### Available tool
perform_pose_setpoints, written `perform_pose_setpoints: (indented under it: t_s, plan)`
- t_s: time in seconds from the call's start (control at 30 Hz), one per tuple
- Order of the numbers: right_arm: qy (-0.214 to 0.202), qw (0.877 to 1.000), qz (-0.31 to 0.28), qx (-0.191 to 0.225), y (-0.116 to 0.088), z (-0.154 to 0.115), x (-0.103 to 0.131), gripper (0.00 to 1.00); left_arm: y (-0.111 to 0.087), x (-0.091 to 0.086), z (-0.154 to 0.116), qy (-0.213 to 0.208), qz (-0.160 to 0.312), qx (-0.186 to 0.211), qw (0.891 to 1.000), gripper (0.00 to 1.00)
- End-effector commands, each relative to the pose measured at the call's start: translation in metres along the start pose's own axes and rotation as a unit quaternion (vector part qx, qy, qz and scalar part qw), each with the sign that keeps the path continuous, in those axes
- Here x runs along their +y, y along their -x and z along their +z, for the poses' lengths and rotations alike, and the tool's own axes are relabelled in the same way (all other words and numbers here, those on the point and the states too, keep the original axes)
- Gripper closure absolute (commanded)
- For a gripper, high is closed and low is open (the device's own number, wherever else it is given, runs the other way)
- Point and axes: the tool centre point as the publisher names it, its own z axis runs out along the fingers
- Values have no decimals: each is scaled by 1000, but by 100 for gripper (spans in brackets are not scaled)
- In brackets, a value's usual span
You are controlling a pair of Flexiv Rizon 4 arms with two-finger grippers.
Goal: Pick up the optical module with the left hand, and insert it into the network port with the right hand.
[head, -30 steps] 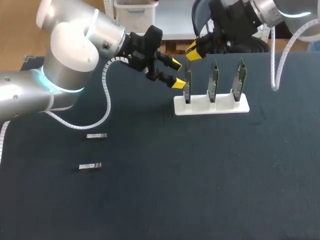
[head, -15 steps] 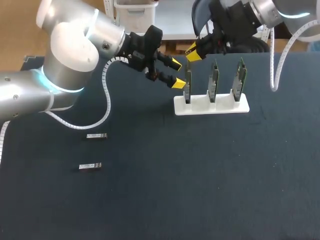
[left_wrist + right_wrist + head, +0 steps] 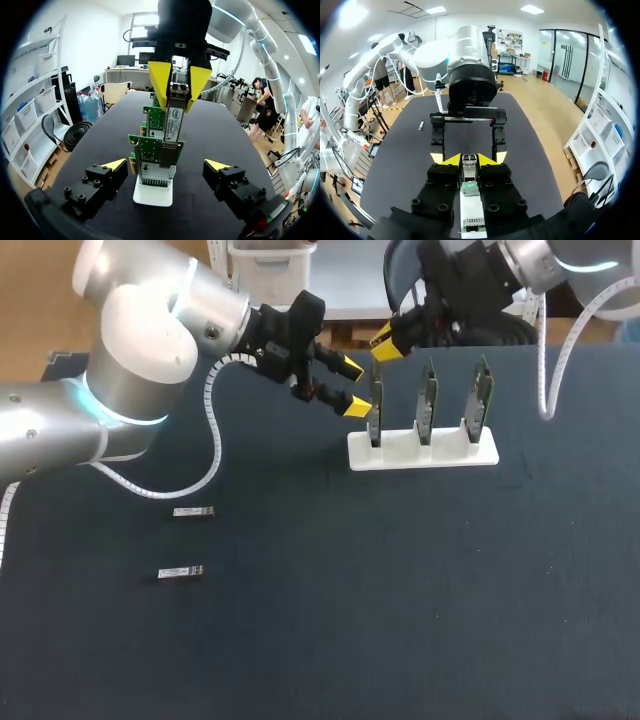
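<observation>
The dark table fills the frame. The left gripper, upper middle, hangs empty with its fingers apart, just left of the white rack of three upright cards. The right gripper is clamped on the module above the leftmost card, with the module's lower end near the silver port. Two spares lie at lower left. The module looks light, rigid and smooth-sided. Gripping its long flat sides leaves the plug end free. The thin card may flex, so push straight.
</observation>
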Motion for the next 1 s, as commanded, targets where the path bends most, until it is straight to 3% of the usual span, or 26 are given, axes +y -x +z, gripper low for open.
perform_pose_setpoints:
  t_s: [0.03,1.0]
  plan:
    - [-1,1000,-6,-1,2,-3,-1,100,1,2,1,-2,-1,3,1000,0]
    - [14,1000,-10,17,-7,5,2,100,1,2,1,-2,-1,3,1000,0]
